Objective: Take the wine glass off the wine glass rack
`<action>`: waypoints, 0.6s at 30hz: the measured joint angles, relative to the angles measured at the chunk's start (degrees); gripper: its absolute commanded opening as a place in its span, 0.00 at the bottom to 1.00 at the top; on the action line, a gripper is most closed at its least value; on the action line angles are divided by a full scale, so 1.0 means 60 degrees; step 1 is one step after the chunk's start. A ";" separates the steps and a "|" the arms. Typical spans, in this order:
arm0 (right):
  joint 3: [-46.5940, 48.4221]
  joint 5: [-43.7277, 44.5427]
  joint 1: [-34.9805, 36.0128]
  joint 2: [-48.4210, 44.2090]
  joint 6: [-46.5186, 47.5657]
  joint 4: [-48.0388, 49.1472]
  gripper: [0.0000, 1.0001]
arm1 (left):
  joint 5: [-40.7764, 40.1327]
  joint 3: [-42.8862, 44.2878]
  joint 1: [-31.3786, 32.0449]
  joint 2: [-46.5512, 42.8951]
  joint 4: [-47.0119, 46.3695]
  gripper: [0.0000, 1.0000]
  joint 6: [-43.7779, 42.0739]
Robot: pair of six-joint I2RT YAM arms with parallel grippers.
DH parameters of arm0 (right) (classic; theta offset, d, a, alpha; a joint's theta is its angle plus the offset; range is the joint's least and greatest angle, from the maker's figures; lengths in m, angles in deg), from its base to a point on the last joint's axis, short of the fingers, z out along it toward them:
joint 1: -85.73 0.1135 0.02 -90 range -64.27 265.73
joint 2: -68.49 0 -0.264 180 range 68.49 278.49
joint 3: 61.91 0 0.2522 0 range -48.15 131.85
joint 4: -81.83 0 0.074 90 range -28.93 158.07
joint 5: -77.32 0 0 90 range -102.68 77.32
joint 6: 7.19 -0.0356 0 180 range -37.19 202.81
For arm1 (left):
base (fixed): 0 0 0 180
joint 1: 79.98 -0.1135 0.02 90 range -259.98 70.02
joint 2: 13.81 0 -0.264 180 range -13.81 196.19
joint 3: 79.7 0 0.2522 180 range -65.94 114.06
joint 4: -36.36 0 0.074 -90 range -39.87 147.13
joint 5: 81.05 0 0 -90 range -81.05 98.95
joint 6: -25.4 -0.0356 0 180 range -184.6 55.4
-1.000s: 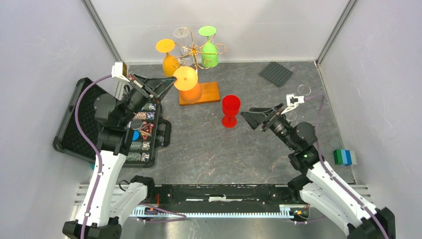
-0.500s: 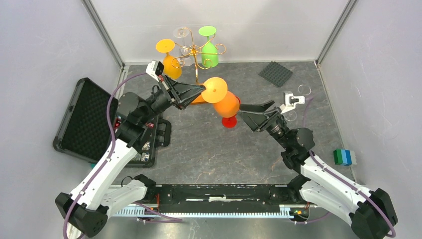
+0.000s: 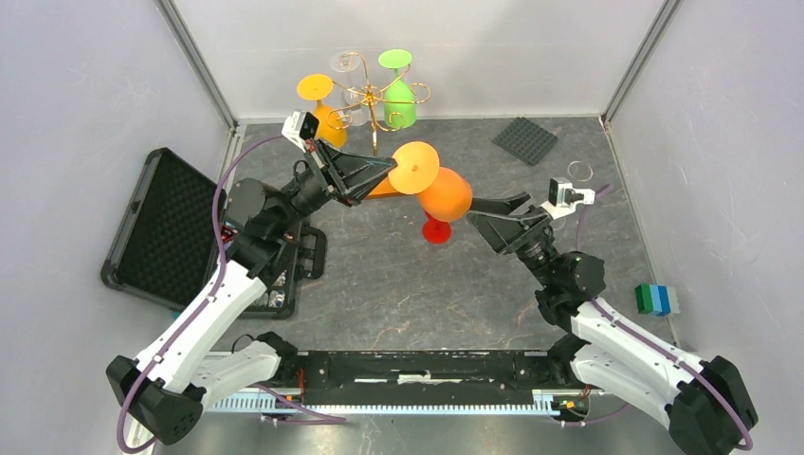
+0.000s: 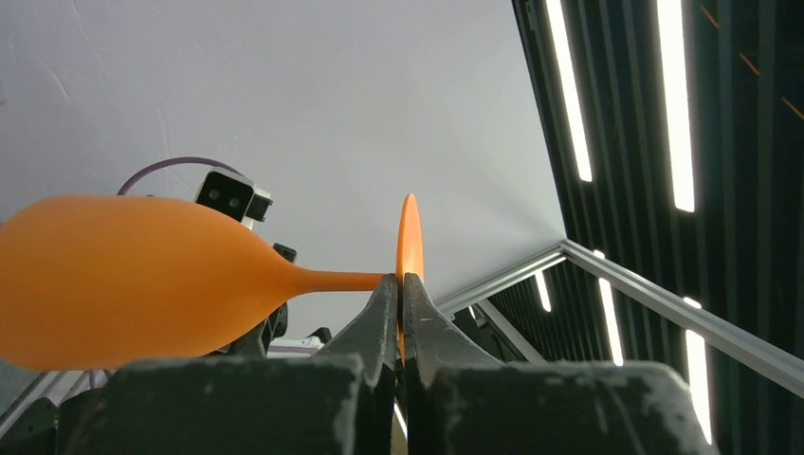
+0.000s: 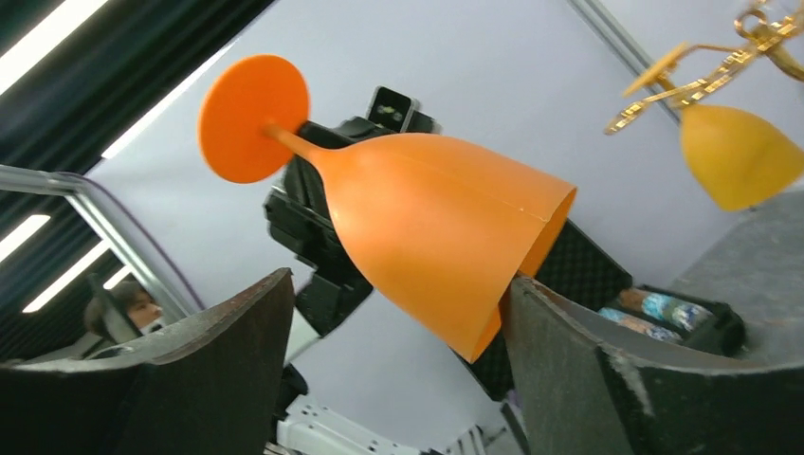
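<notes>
Orange wine glass (image 3: 444, 194), clear of the wine glass rack (image 3: 374, 95), hangs sideways in mid-air: my left gripper (image 3: 387, 171) is clamped tight on its foot, my right gripper (image 3: 471, 209) gapes at the bowl's rim. Handover, I judge; next, right must close gently before left lets go.

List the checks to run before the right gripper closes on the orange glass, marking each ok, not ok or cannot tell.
1. Orange glass free of the rack: ok.
2. Left gripper shut on the glass's foot: ok.
3. Right gripper open, one finger at the bowl's mouth and one outside: ok.
4. Right fingers clear of the bowl wall: cannot tell.
5. Red glass underneath clear of the bowl: cannot tell.
</notes>
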 measured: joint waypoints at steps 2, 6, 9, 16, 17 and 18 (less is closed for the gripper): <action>-0.0025 -0.0004 0.0007 0.0000 -0.0182 0.0433 0.73 | -0.0007 0.0029 0.0000 0.0000 -0.0113 0.02 0.0055; -0.0025 -0.0047 0.0018 -0.0004 -0.0357 0.1322 0.60 | -0.0007 0.0066 0.0004 0.0011 -0.0444 0.02 0.0266; -0.0025 -0.0113 0.0018 0.0058 -0.0444 0.1971 0.46 | 0.0000 0.0106 0.0047 0.0069 -0.0707 0.02 0.0317; -0.0025 -0.0288 0.0018 0.0401 -0.0718 0.3271 0.01 | -0.0004 0.0186 0.0106 0.0146 -0.0699 0.12 0.0291; -0.0022 -0.0324 0.0022 0.0393 -0.0831 0.3370 0.00 | -0.0007 0.0186 0.0098 0.0146 -0.0674 0.21 0.0270; -0.0011 -0.0375 0.0073 0.0346 -0.0867 0.3413 0.00 | -0.0011 0.0186 0.0098 0.0164 -0.0630 0.30 0.0244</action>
